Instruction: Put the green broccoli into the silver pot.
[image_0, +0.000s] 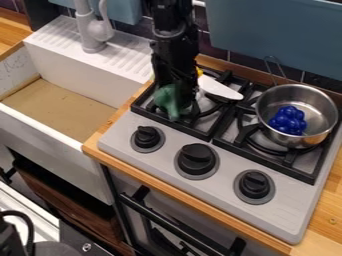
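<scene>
Broccoli: you have the green broccoli (172, 101) low at the left grate (196, 133), its narrow end towards the knobs; it is well apart from the pot.
Gripper: your gripper (176, 94) hangs down over the left grate, right at the broccoli and partly in front of it.
Grip: you cannot tell from this angle whether it is open or closed on the broccoli.
Arm: yours comes in from the top edge, left of the middle, a black arm (175, 22) pointing down.
Pot: you see the silver pot (322, 97) upright on the right grate (268, 165), its wire handle (274, 68) towards the wall.
Pot's contents: you have a lumpy blue thing (288, 121) inside, on the bottom.
White thing: look just right of the gripper for a white tapered thing (222, 89) over the grates, with a yellow bit (199, 72) by its upper end.
Knobs: you have three black ones along the front of the stove (224, 186).
Sink: you find the white sink (59, 136) left of the stove, its grey tap (87, 26) behind.
</scene>
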